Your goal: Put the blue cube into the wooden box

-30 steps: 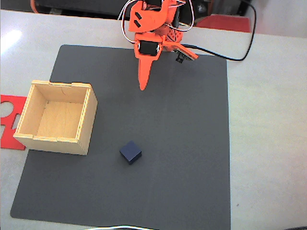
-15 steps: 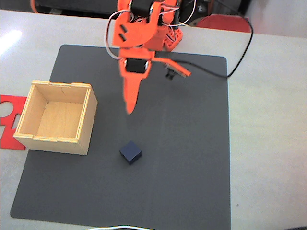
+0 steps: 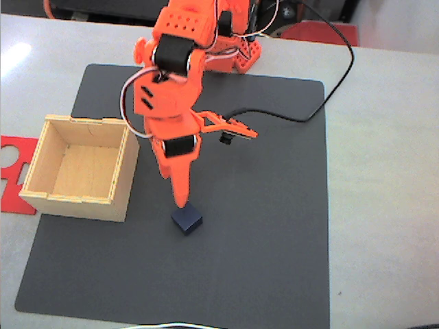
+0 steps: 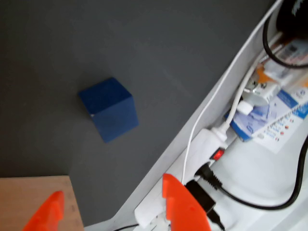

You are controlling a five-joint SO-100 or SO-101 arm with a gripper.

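Observation:
The blue cube (image 3: 186, 220) sits on the dark mat, a little right of the wooden box (image 3: 75, 204). The box is open-topped and empty. My orange gripper (image 3: 180, 201) points down, its tip just behind the cube and close above it. In the wrist view the cube (image 4: 108, 115) lies ahead of the gripper (image 4: 111, 187), up and to the left. The two orange fingertips (image 4: 175, 197) stand apart with nothing between them. A corner of the box (image 4: 33, 202) shows at the lower left of that view.
A dark grey mat (image 3: 267, 226) covers the pale table. A flat red cut-out sheet (image 3: 12, 161) lies left of the box. A black cable (image 3: 334, 82) loops behind the arm. The wrist view shows a white power strip (image 4: 209, 144) with plugs beyond the mat edge.
The arm has swung forward from the back of the mat, bringing the gripper tip from well behind the cube to just over it. The cube and box have not moved.

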